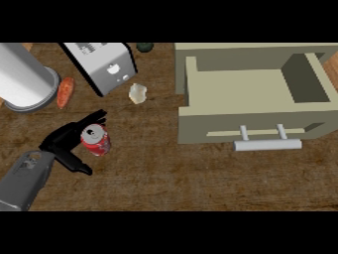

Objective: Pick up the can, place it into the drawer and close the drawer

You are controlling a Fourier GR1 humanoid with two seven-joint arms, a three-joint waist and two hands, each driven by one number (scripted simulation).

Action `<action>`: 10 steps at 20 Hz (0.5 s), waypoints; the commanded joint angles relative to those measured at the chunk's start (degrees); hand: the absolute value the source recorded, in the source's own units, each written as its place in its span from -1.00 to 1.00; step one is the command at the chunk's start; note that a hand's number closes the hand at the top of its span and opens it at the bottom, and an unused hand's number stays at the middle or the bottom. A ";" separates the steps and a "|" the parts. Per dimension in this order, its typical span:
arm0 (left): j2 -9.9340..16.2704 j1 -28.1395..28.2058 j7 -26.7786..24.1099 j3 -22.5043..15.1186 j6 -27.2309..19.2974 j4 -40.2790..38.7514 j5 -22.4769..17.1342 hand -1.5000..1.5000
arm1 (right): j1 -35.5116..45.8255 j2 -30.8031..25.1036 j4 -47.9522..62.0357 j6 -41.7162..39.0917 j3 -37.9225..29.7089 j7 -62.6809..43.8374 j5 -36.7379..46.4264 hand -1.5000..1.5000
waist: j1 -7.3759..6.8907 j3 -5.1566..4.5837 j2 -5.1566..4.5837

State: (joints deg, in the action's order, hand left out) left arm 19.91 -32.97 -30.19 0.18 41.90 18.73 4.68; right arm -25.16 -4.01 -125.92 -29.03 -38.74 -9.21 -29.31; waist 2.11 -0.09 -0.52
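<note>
The red can [97,141] with a silver top stands on the wooden counter at the left. My left hand [67,140] reaches in from the lower left and is still open around it: the fingers [91,119] are spread on either side of the can without closing on it. The beige drawer [253,126] is pulled open at the right, its inside bare, with a pale bar handle [268,144] on its front. The right hand does not show.
A white cylinder [14,74] stands at the far left with an orange-red vegetable [65,92] beside it. A grey boxy appliance [102,65], a pale lumpy item [137,93] and a dark green item [144,47] lie between the can and the drawer's back.
</note>
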 commanded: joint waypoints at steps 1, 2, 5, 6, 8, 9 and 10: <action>-2.09 -2.89 -2.84 0.75 6.68 -3.45 -0.95 -1.00 | -0.57 -0.48 -1.79 0.21 -1.25 -1.02 -1.30 -1.00 | 0.37 -0.11 -0.13; -1.13 -0.93 -3.99 0.90 8.01 -3.75 -1.18 -1.00 | -1.29 1.17 -0.72 -0.30 -0.80 -0.41 -1.01 -1.00 | 0.01 -0.08 -0.06; -4.27 -1.61 -3.36 1.47 6.75 -4.82 -2.09 1.00 | 1.43 -0.74 1.33 -0.03 -0.64 -0.73 -0.89 -1.00 | 0.27 -0.17 -0.46; -1.81 -1.98 -1.92 1.07 11.94 -3.53 -2.41 1.00 | -0.30 -0.56 -0.19 -0.47 -1.12 -1.65 -1.91 -1.00 | -0.44 -0.06 0.07; -2.13 -2.71 -1.12 1.05 13.41 -4.65 -2.63 1.00 | 1.50 -2.15 -0.47 1.20 -1.01 -3.68 -3.02 -1.00 | -0.13 -0.13 -0.23; -2.40 -4.57 0.90 1.03 13.86 -5.70 -2.66 1.00 | 1.48 -0.38 -1.16 0.49 0.26 -2.31 -1.38 -1.00 | 0.50 -0.16 -0.45; -2.47 -4.96 1.39 1.38 15.63 -4.24 -3.58 1.00 | -0.72 -0.06 -3.69 0.96 -0.66 -3.80 -2.78 -1.00 | 0.11 -0.10 0.03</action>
State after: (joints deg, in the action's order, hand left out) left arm 17.91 -36.56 -25.84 1.46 46.45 15.29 2.05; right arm -24.83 -4.47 -127.17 -28.77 -39.18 -11.37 -31.09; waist 2.18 -0.13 -0.60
